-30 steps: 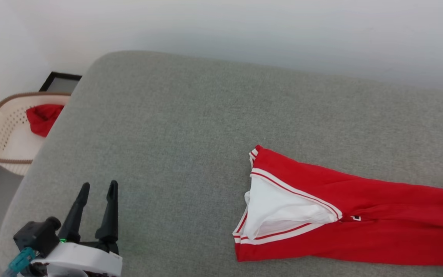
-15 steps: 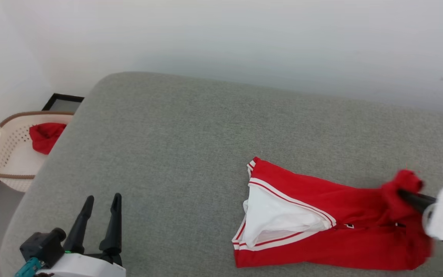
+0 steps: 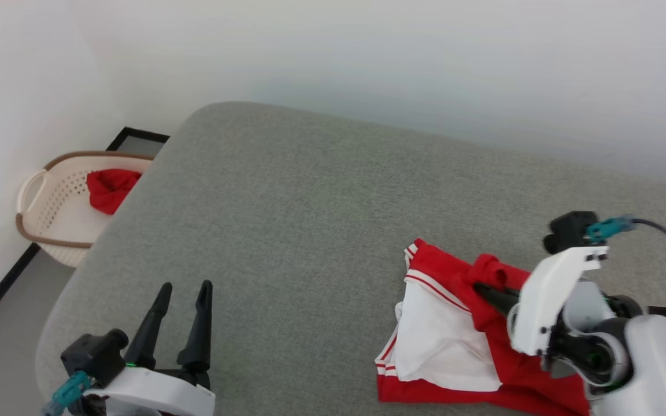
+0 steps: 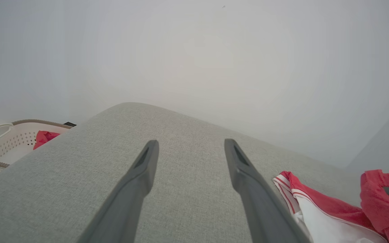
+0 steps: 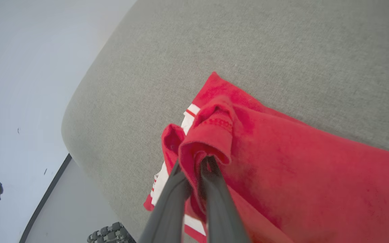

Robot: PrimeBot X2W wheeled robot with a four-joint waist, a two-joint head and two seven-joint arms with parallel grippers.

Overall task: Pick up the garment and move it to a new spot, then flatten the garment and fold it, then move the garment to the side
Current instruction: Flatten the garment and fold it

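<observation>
The garment (image 3: 443,329), a red jersey with a white side panel and striped trim, lies bunched on the grey cushioned surface (image 3: 310,219) at the lower right. My right gripper (image 3: 483,283) is shut on a fold of its red cloth (image 5: 211,135), lifting that fold over the rest. In the right wrist view the two fingers (image 5: 194,168) pinch the red cloth between them. My left gripper (image 3: 185,292) stands open at the lower left, apart from the garment (image 4: 319,219), with nothing between its fingers (image 4: 147,162).
A cream perforated basket (image 3: 50,202) with a small red cloth (image 3: 110,188) stands on the floor left of the surface. A white wall runs behind. The surface's rounded left edge drops to the grey floor (image 3: 3,346).
The head camera has shifted. My right gripper, shut on the red cloth, has come into view and drawn that end leftward over the jersey, bunching it shorter. The left gripper stays open.
</observation>
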